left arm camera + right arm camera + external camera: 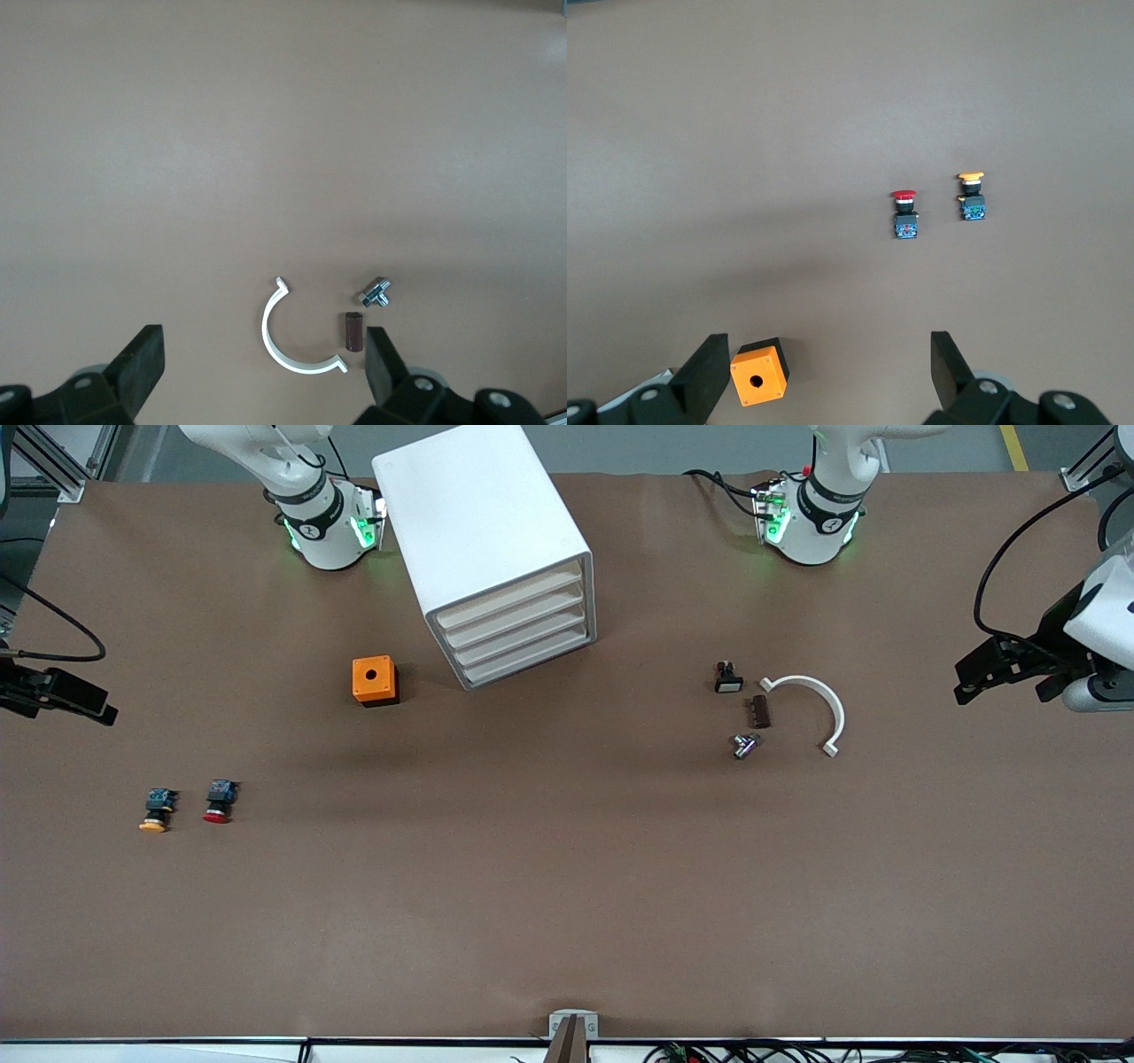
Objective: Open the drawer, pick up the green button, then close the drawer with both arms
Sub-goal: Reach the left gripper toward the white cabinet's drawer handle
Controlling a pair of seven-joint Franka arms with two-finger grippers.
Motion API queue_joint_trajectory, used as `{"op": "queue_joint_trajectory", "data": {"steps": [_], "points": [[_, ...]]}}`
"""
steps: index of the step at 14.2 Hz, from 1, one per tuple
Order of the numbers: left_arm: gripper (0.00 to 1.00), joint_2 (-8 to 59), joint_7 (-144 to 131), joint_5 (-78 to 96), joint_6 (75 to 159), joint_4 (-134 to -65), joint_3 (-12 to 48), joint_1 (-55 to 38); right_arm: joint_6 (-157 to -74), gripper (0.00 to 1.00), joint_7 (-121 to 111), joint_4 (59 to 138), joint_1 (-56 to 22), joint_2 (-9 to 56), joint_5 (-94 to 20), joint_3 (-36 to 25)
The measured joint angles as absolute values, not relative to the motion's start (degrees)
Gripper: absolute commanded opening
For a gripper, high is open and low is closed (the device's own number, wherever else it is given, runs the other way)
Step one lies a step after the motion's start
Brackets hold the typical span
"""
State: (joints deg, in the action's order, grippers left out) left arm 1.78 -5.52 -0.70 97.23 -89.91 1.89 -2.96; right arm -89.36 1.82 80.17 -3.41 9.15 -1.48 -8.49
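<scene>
My left gripper (pixel 966 682) and right gripper (pixel 106 713) both hang wide and empty at the table's ends, so nothing is begun: the drawer (pixel 530 657) sits closed in the cabinet (pixel 483 531), the button unseen, and I must first reach its front.

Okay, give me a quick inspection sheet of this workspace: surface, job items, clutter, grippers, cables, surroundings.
Surface: brown table, flat, no spills seen.
Job's things: white cabinet, angled, all four drawers shut; green button not seen.
Clutter: orange box beside the cabinet; orange-capped button and red-capped button toward the right arm's end; white curved clip, brown block, metal fitting and small black part toward the left arm's end.
Grippers: left gripper and right gripper open, empty, waiting at the table's ends.
Cables: black cables at the table's ends; bundle along the near edge.
Surroundings: metal frame corners, grey floor.
</scene>
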Motion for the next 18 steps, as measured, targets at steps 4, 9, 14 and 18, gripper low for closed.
{"op": "queue_joint_trajectory", "data": {"steps": [4, 9, 14, 18], "points": [[1.0, 1.94, -5.49, -0.7, 97.23, -89.49, 2.17, -3.25, -89.36, 1.0, 1.82, 80.17, -3.41, 9.15, -1.48, -8.48], [1.0, 4.68, -5.31, -0.69, 95.28, -89.43, 3.87, -5.82, -89.35, 1.0, 1.82, 80.15, -3.41, 9.15, -1.48, -8.47], [1.0, 14.21, -5.31, 0.99, 94.83, -89.46, 5.14, -9.38, -89.32, 1.0, 1.82, 80.13, -3.41, 9.19, -1.48, -8.47], [1.0, 22.27, -4.59, 16.03, 95.33, -89.34, 6.59, -10.02, -89.31, 1.0, 1.82, 80.12, -3.42, 9.19, -1.48, -8.45]]}}
